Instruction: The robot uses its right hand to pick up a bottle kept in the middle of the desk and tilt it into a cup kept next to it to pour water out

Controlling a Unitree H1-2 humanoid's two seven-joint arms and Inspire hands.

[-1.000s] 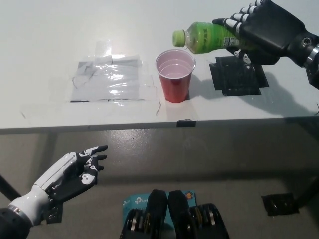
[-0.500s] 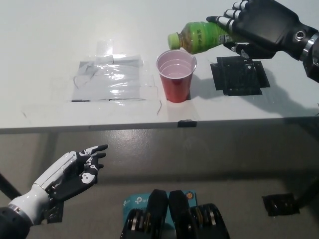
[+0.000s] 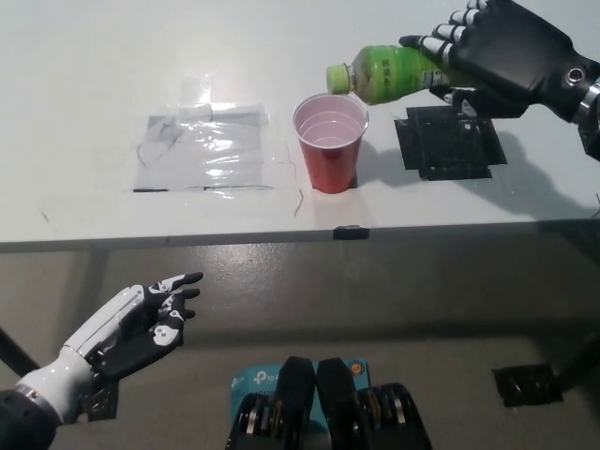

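- The white surface (image 3: 94, 56) is filling the upper half of the head view, with its front edge running across the middle and grey floor (image 3: 422, 300) showing below it
- The black right hand (image 3: 497, 56) is reaching in from the upper right and hanging above the surface; its fingers are wrapping the rear half of the bottle, so it is closed on the bottle
- The white left hand (image 3: 141, 328) is resting low at the lower left, below the surface edge and over the floor, palm turned sideways, fingers spread apart and holding nothing
- A clear plastic sheet (image 3: 206, 150) is lying flat on the surface, taped down, left of the cup and apart from it
- A black square patch (image 3: 448, 142) is lying flat on the surface just right of the cup, under the right hand
- The green bottle (image 3: 384, 73) is being held clear of the surface, lying nearly level with its neck tilting slightly down to the left
- The red cup (image 3: 329, 141) is standing upright on the surface near the front edge, between the sheet and the patch; its mouth is open and its inside is showing pale
- The bottle's cap end (image 3: 338, 77) is sitting just above the far rim of the cup; whether liquid is leaving it cannot be told
- A small black tab (image 3: 350, 232) is sitting on the front edge, below the cup
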